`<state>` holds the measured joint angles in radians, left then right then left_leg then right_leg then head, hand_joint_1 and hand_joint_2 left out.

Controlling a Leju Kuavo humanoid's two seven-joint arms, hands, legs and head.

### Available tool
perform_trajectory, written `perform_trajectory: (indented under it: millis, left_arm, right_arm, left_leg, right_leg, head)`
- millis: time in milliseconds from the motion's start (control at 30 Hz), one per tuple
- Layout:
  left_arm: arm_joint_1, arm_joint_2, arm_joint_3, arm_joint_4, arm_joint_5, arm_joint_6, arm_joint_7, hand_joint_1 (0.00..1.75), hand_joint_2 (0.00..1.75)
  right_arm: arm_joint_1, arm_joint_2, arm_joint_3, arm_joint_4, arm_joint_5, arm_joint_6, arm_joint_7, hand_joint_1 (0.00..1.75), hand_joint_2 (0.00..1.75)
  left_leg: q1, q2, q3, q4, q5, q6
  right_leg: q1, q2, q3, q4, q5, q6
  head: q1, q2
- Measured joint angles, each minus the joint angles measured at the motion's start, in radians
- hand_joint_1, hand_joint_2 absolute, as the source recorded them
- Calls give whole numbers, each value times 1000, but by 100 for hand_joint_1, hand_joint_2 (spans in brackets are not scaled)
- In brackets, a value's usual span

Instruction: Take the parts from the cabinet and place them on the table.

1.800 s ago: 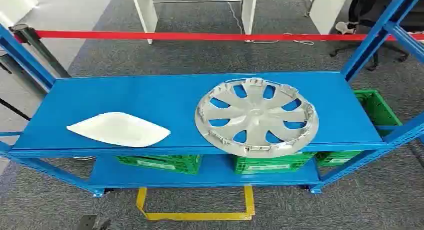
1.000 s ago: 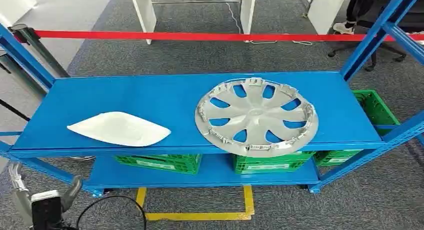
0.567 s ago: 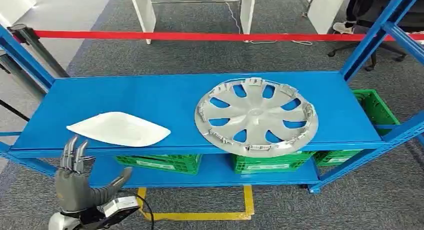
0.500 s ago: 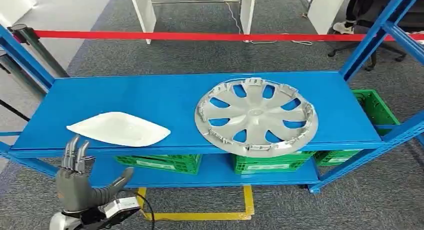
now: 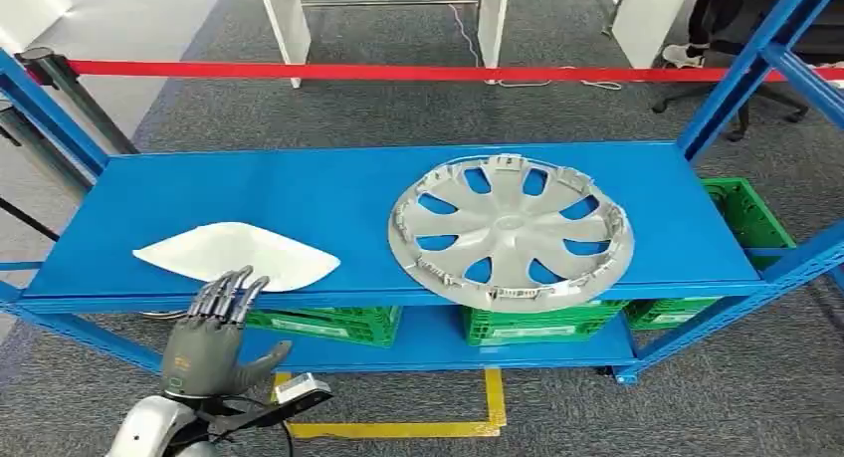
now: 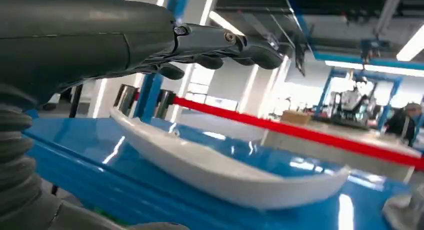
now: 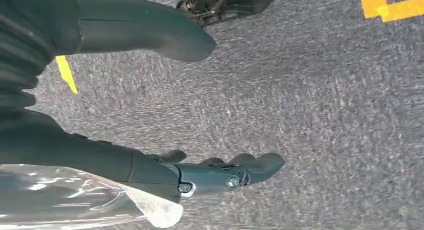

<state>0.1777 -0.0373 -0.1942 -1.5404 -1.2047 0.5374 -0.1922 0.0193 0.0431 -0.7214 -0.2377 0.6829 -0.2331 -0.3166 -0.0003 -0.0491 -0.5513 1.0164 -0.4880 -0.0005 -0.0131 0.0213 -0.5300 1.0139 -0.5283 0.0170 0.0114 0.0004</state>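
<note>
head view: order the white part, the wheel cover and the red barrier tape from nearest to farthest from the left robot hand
1. White part, on the shelf just beyond the left robot hand.
2. Wheel cover, farther right on the shelf.
3. Red barrier tape, behind the cabinet.

A blue shelf [image 5: 328, 193] carries two parts. A white curved panel [image 5: 239, 255] lies flat near its front-left corner, close to the front edge. A silver wheel cover [image 5: 511, 230] lies towards the right end, its near rim hanging slightly over the front edge, well apart from the panel
</note>
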Motion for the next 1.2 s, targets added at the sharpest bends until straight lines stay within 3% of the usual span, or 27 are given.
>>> perform_trajectory:
  millis: [233, 733, 1200]
  left_arm:
    - [-70, 52, -25, 53, -44, -72, 77, 0, 175]
    - [-146, 50, -26, 128, -152, -45, 162, 0, 175]
    - [-213, 51, -26, 210, -239, -95, 225, 0, 175]
  right_arm:
    - [-8, -7, 0, 7, 34, 16, 10, 0, 175]
    - [-18, -10, 0, 16, 84, 30, 40, 0, 175]
    - [-21, -10, 0, 17, 124, 49, 37, 0, 175]
  left_leg:
    - [0, 0, 0, 0, 0, 0]
    - [0, 0, 0, 0, 0, 0]
    - [0, 0, 0, 0, 0, 0]
  right_leg:
    - [0, 0, 0, 0, 0, 0]
    - [0, 0, 0, 0, 0, 0]
    - [0, 0, 0, 0, 0, 0]
  head:
    - [0, 0]
    - [0, 0]
    - [0, 0]
